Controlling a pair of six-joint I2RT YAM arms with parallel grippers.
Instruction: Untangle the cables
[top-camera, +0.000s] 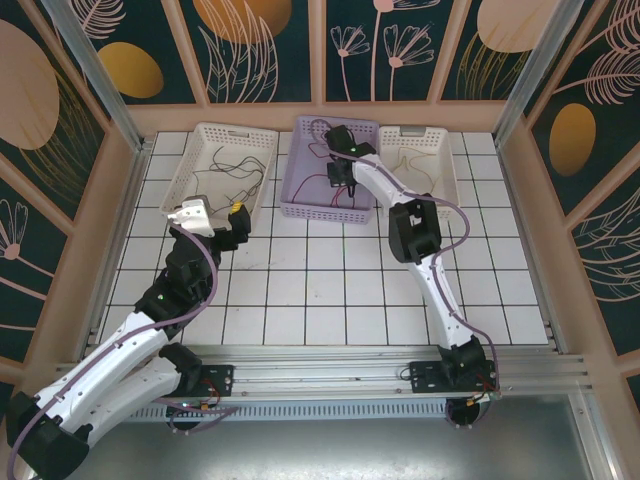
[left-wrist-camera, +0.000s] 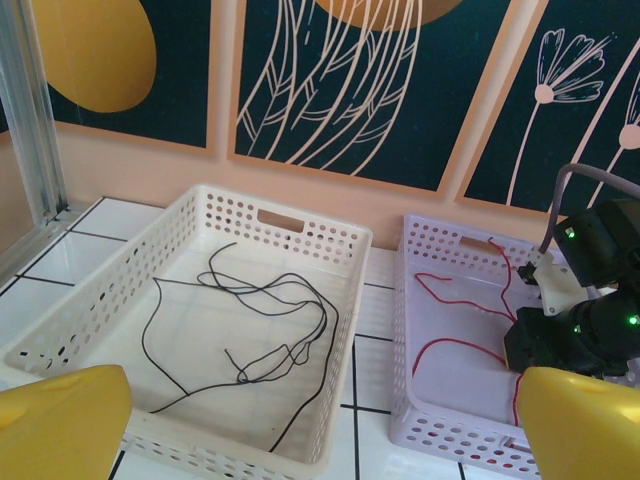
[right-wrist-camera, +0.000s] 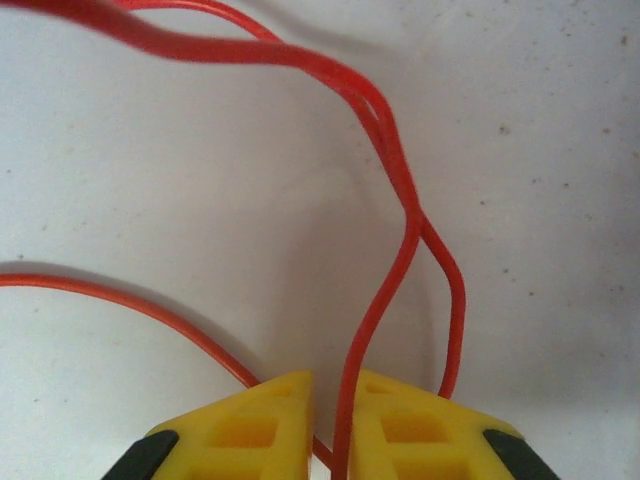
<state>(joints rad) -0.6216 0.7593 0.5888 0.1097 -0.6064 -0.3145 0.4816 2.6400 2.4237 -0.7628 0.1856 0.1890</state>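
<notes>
Floral wall panels, white tiles

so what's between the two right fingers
A strand of the red cable runs through the narrow gap between the right fingers, shown in the right wrist view.

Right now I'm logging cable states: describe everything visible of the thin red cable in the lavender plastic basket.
The thin red cable is a glossy, floppy wire lying in loose loops on the floor of the lavender perforated plastic basket. Two strands cross near the right gripper, and one runs between its close-set yellow fingers; whether pinched is unclear.
</notes>
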